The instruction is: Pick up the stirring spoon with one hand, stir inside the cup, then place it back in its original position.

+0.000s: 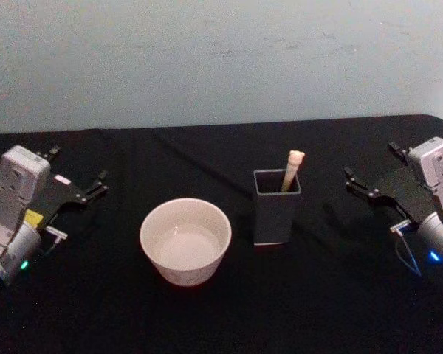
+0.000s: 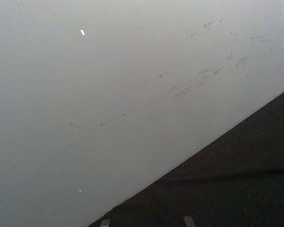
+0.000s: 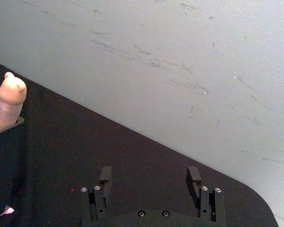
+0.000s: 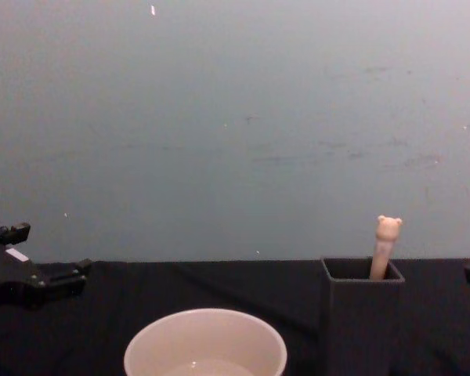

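The stirring spoon (image 1: 292,169) stands in the dark grey square holder (image 1: 277,210), its original position, with the cream bear-head handle sticking up above the rim. The chest view has the spoon (image 4: 385,247) in the holder (image 4: 362,313) at the right, and it also appears in the right wrist view (image 3: 12,101). The wide cream cup (image 1: 185,240) sits left of the holder, apart from it. My right gripper (image 1: 373,164) is held open above the table to the right of the holder, holding nothing (image 3: 149,178). My left gripper (image 1: 77,168) is held open at the far left, also holding nothing.
A black cloth (image 1: 229,317) covers the table, and a pale scuffed wall (image 1: 221,59) rises behind its far edge. Bare cloth lies between each gripper and the two vessels and in front of the cup.
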`<control>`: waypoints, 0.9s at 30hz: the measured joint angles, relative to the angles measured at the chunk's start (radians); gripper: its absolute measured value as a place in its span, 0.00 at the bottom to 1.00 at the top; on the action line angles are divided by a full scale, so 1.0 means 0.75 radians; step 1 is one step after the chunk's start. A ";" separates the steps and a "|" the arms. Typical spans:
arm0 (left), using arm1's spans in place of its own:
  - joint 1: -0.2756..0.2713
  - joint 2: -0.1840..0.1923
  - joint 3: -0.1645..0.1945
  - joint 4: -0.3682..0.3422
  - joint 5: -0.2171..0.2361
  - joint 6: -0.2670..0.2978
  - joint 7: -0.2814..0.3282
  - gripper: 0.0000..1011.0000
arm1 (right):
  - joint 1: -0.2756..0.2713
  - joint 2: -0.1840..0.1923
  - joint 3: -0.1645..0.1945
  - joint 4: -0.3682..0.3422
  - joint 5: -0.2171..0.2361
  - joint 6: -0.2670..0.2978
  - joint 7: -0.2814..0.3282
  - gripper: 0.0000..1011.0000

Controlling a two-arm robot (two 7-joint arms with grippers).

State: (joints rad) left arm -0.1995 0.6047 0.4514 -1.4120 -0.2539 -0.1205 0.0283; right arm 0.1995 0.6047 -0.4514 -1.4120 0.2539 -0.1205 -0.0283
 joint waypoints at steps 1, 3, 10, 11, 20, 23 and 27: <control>0.000 0.000 0.000 0.000 0.000 0.000 0.000 0.99 | 0.000 0.000 0.000 0.000 0.000 0.000 0.000 0.99; 0.000 0.000 0.000 0.000 0.000 0.000 0.000 0.99 | 0.000 0.000 0.000 0.000 0.000 0.000 0.000 0.99; 0.000 0.000 0.000 0.000 0.000 0.000 0.000 0.99 | 0.000 0.000 0.000 0.000 0.000 0.000 0.000 0.99; 0.000 0.000 0.000 0.000 0.000 0.000 0.000 0.99 | 0.000 0.000 0.000 0.000 0.000 0.000 0.000 0.99; 0.000 0.000 0.000 0.000 0.000 0.000 0.000 0.99 | 0.000 0.000 0.000 0.000 0.000 0.000 0.000 0.99; 0.000 0.000 0.000 0.000 0.000 0.000 0.000 0.99 | 0.000 0.000 0.000 0.000 0.000 0.000 0.000 0.99; 0.000 0.000 0.000 0.000 0.000 0.000 0.000 0.99 | 0.000 0.000 0.000 0.000 0.000 0.000 0.000 0.99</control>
State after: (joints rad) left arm -0.1995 0.6047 0.4514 -1.4120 -0.2539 -0.1205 0.0283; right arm 0.1995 0.6047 -0.4514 -1.4119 0.2539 -0.1205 -0.0283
